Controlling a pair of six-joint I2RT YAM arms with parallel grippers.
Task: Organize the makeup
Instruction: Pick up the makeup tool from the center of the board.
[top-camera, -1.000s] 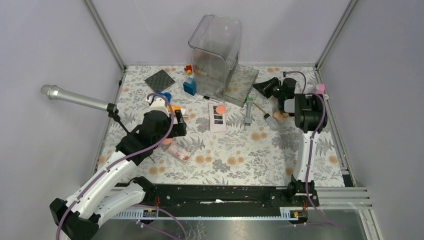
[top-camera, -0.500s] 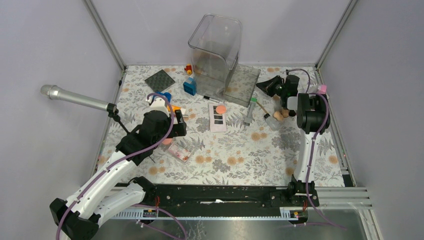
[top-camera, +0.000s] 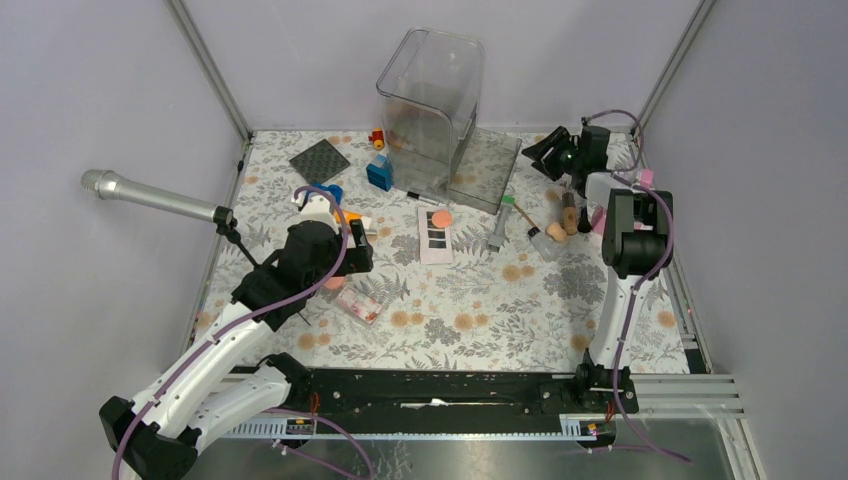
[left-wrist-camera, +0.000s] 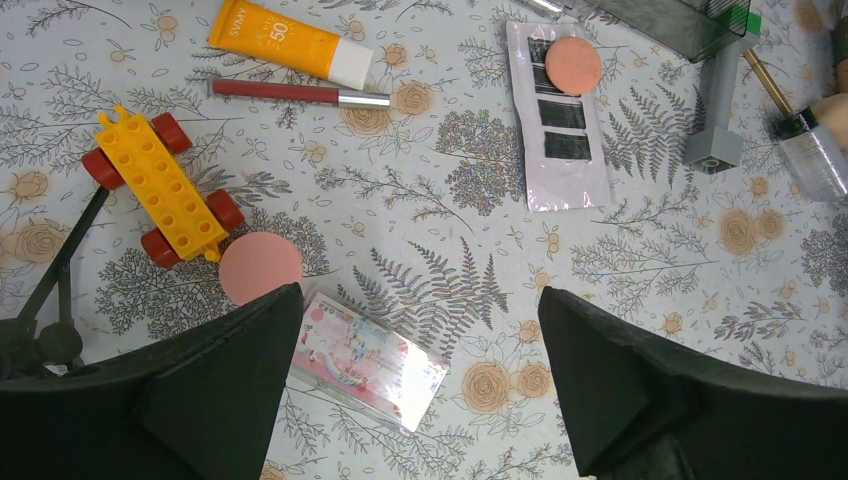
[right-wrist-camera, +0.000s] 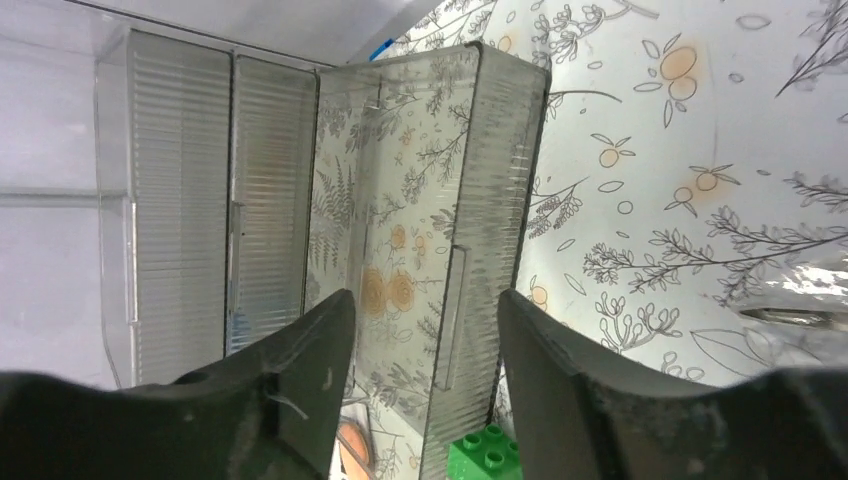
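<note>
My left gripper (left-wrist-camera: 420, 330) hangs open over the table. A clear pink-shade palette (left-wrist-camera: 370, 358) lies between its fingers, nearer the left one, untouched. A coral-pink disc (left-wrist-camera: 260, 267) lies just beyond the left fingertip. Farther off are a white palette with dark squares (left-wrist-camera: 560, 120), a second coral disc (left-wrist-camera: 573, 65) on it, and the grey tube with green cap (left-wrist-camera: 722, 110). Tan-handled brushes (top-camera: 568, 213) lie at the right. My right gripper (top-camera: 532, 153) is open and empty at the far right, facing the container's pulled-out drawer.
A tall clear container (top-camera: 430, 95) stands at the back, a drawer pulled out at its right side. A yellow toy car (left-wrist-camera: 165, 187), an orange tube (left-wrist-camera: 290, 42) and a red pencil (left-wrist-camera: 298, 93) lie left. A silver microphone (top-camera: 150, 197) juts in from the left wall.
My right gripper has opened and drawn back toward the far right corner, away from the brushes. The left arm has not moved.
</note>
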